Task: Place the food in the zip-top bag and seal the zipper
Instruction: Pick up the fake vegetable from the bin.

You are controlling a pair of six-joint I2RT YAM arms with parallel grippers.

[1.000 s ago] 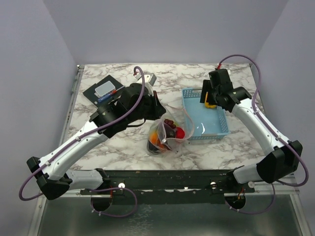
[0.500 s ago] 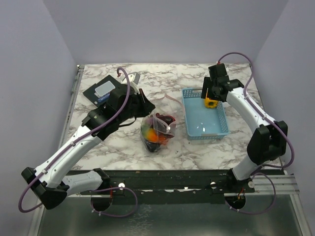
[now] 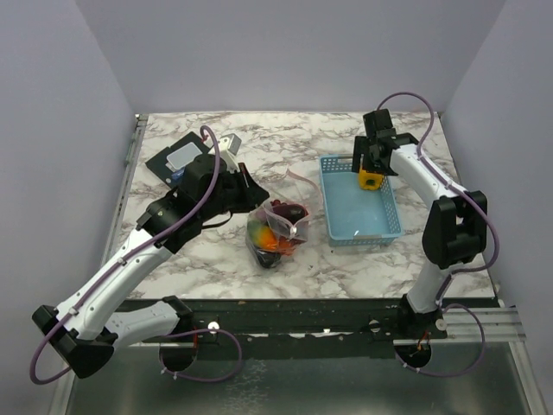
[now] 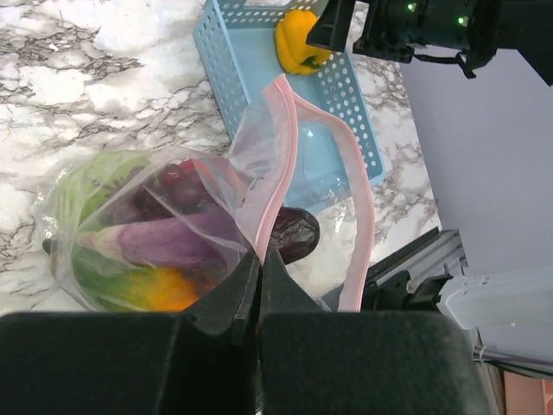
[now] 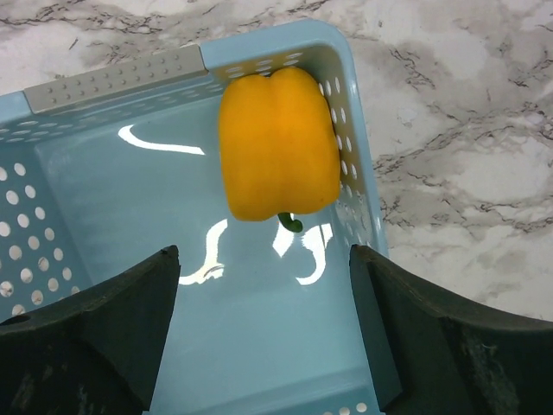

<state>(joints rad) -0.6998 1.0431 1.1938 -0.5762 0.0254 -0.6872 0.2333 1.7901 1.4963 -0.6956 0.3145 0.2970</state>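
The clear zip-top bag (image 3: 275, 233) lies mid-table and holds green, orange, red and purple toy food; in the left wrist view (image 4: 164, 233) an eggplant and grapes show through it. Its pinkish-red zipper strip (image 4: 285, 156) loops open. My left gripper (image 3: 259, 197) is shut on the bag's mouth edge, seen up close in the left wrist view (image 4: 261, 259). A yellow pepper (image 5: 278, 145) lies in the far corner of the light-blue basket (image 3: 359, 201). My right gripper (image 5: 263, 285) is open above the basket, just short of the pepper (image 3: 370, 180).
A black tray (image 3: 177, 161) with a white block stands at the back left. The white object (image 3: 228, 142) near it is the camera on my left arm. The basket's perforated walls (image 5: 354, 173) close in the pepper on two sides.
My right gripper has come down lower at the basket's far corner, over the yellow pepper. My left arm has drawn back left, pulling the bag's mouth with it.
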